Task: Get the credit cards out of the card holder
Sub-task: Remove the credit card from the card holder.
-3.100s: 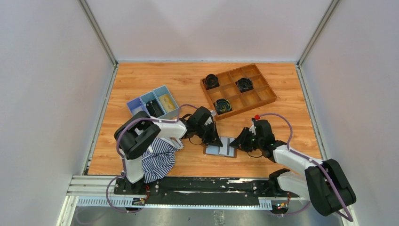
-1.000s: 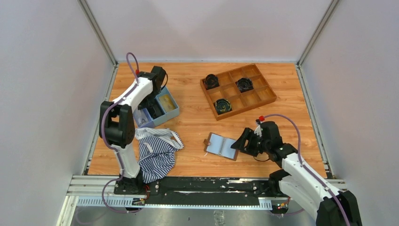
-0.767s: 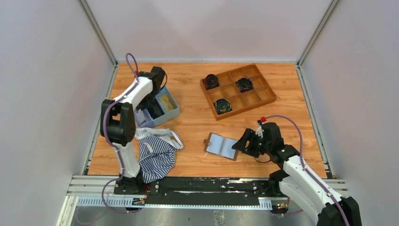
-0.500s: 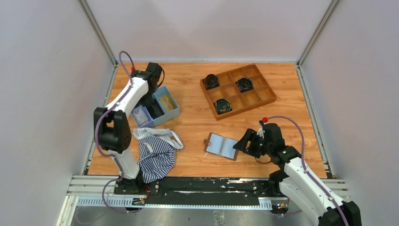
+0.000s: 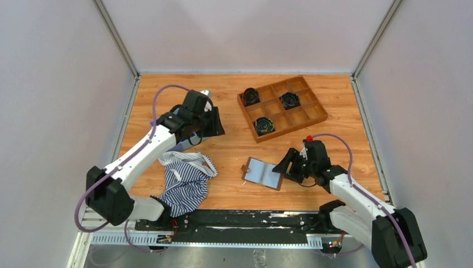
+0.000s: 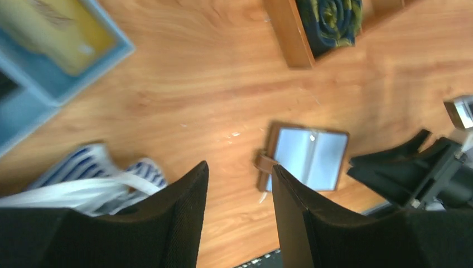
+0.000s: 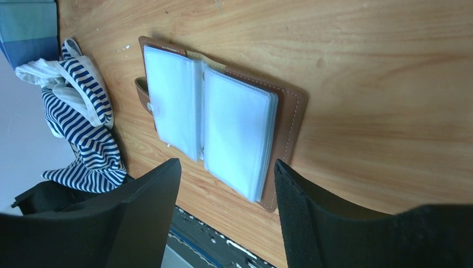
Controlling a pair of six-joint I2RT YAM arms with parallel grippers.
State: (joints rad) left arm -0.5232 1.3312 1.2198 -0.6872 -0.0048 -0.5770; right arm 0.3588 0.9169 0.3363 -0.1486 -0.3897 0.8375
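1. card holder [image 5: 262,173]: i see it lying open and flat on the table [image 5: 234,148], a little below the centre of the top view. its pale glossy sleeves face up, and a brown border and a small strap tab show on its left edge.
2. right gripper [image 5: 283,163]: it sits at the holder's right edge in the top view. in the right wrist view the right gripper [image 7: 227,164] has its jaws spread wide with nothing between them, and the open card holder [image 7: 217,134] fills the middle of the frame just past the fingertips. i cannot tell whether a finger touches the cover.
3. left gripper [image 5: 215,124]: it is upper left of centre in the top view, well apart from the holder. in the left wrist view the left gripper [image 6: 239,170] is spread wide and empty, and the card holder [image 6: 307,156] shows small just right of the centre of the frame.
4. striped cloth [image 5: 187,181]: it is bunched at the lower left of the top view, near the holder but apart from it.
5. light-blue tray [image 6: 50,72]: it appears in the upper left corner of the left wrist view, blurred.
6. wooden grid tray [image 5: 304,111]: it lies at the upper right of the top view. dark rolled items [image 5: 264,125] fill three of its compartments.
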